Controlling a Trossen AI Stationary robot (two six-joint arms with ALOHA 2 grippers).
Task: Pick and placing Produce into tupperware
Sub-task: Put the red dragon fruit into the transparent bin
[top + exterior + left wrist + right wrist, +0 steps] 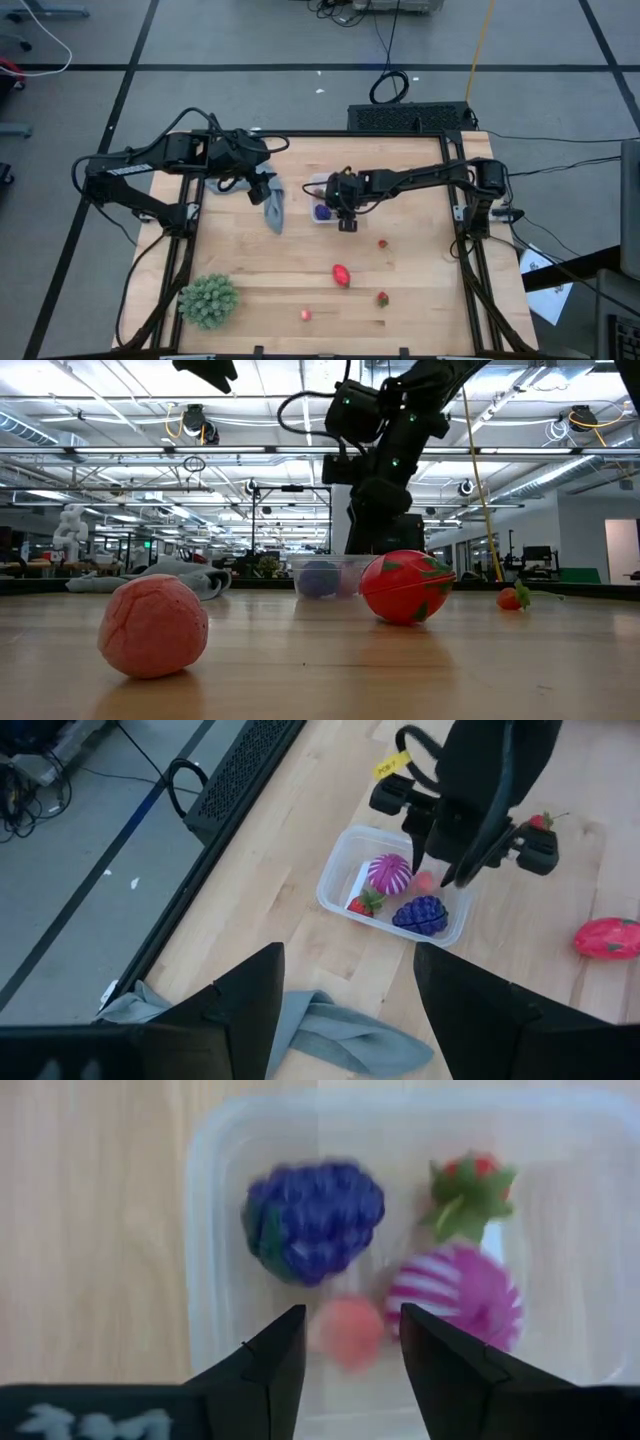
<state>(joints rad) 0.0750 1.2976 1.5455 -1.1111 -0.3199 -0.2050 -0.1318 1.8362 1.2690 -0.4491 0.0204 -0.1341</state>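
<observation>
Right wrist view looks straight down past the right gripper [345, 1350], whose fingers stand a little apart with nothing clamped between them; a small pink ball [347, 1332] shows blurred in the gap, over the floor of the tupperware [205, 1230]. Inside the tupperware also lie a blue-purple grape cluster [315, 1218], a magenta striped fruit [455, 1295] and a small strawberry [465, 1195] with green leaves. From the high view the right gripper [346, 212] hangs over the tupperware [318, 183], which sits near the middle of the worktop [420, 290], toward its far edge. Just left of the tupperware lies a grey cloth [274, 207]. The left gripper [262, 188] hovers above the cloth's far end, fingers partly apart and empty, as the left wrist view shows. Loose on the worktop, toward the near edge: a larger red-pink fruit [341, 275], a tiny red berry [382, 243] beyond it to the right, another berry [382, 298] nearer the edge, and a pale pink ball [305, 314] close to the near edge. A green spiky ball [209, 300] sits at the near left corner
</observation>
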